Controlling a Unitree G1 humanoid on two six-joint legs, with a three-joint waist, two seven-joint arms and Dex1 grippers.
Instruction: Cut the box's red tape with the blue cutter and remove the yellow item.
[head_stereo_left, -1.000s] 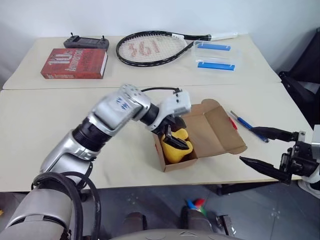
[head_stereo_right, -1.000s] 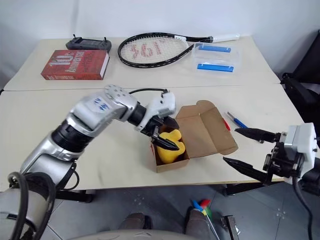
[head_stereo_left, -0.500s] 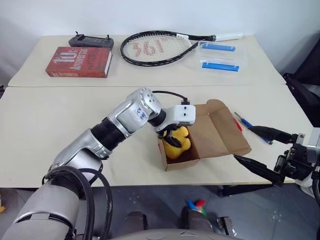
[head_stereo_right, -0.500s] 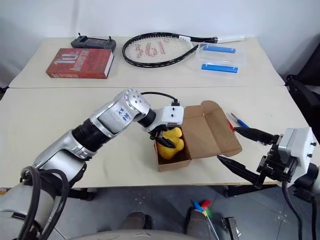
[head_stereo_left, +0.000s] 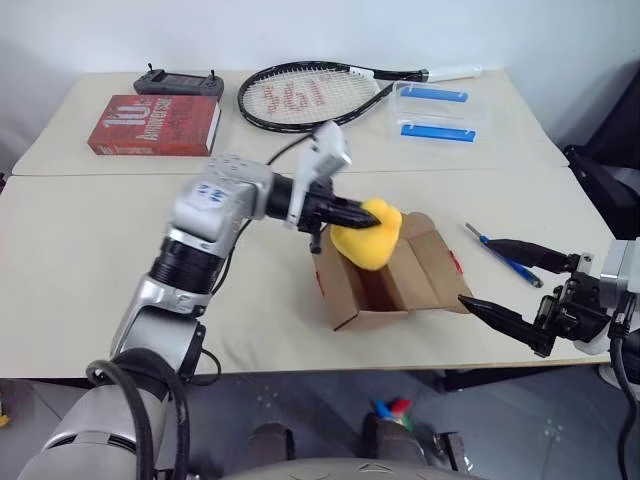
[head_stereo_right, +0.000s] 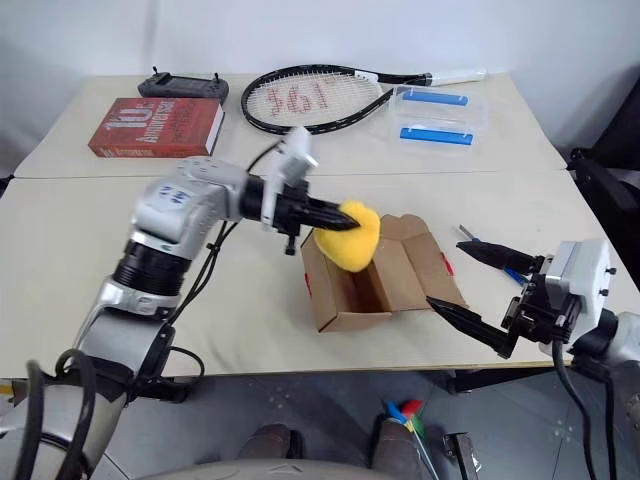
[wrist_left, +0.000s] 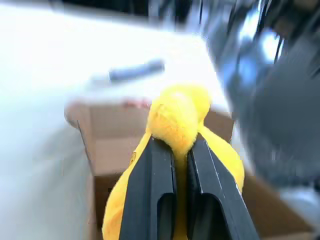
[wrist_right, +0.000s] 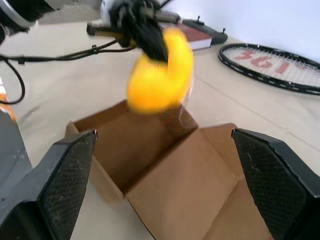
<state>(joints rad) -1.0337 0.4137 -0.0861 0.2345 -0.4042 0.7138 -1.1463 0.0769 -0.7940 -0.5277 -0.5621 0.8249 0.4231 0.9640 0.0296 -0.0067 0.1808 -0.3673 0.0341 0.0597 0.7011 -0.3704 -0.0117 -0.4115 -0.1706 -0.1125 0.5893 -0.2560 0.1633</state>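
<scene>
The left claw (head_stereo_left: 362, 222) is pinched tight on the yellow item (head_stereo_left: 368, 236), its two black fingers (wrist_left: 152, 190) sunk into the soft lump so that the stuff bulges out past them; a narrow grip like this suits something that squashes and would slip from a loose hold. The lump hangs clear above the box (head_stereo_left: 385, 275), over its open mouth, which I judge to mean the removal step is almost done and only a place to set it down is wanted. The box sits near the front edge of the table (head_stereo_left: 80, 290), toward the right, flaps thrown open toward the right side; its cavity looks bare now. A scrap of the red tape (head_stereo_left: 456, 263) shows on the outer flap, with another on the box's left wall, parted, which fits the flaps standing open.

The right claw (head_stereo_left: 515, 283) waits spread wide and holding nothing, low at the front right corner of the table just beside the open flap, likely kept there to steady the box if it drags upward with the lump. The blue cutter (head_stereo_left: 500, 255) lies flat on the table just beyond that claw, near the right edge, laid aside since the cutting seems finished
</scene>
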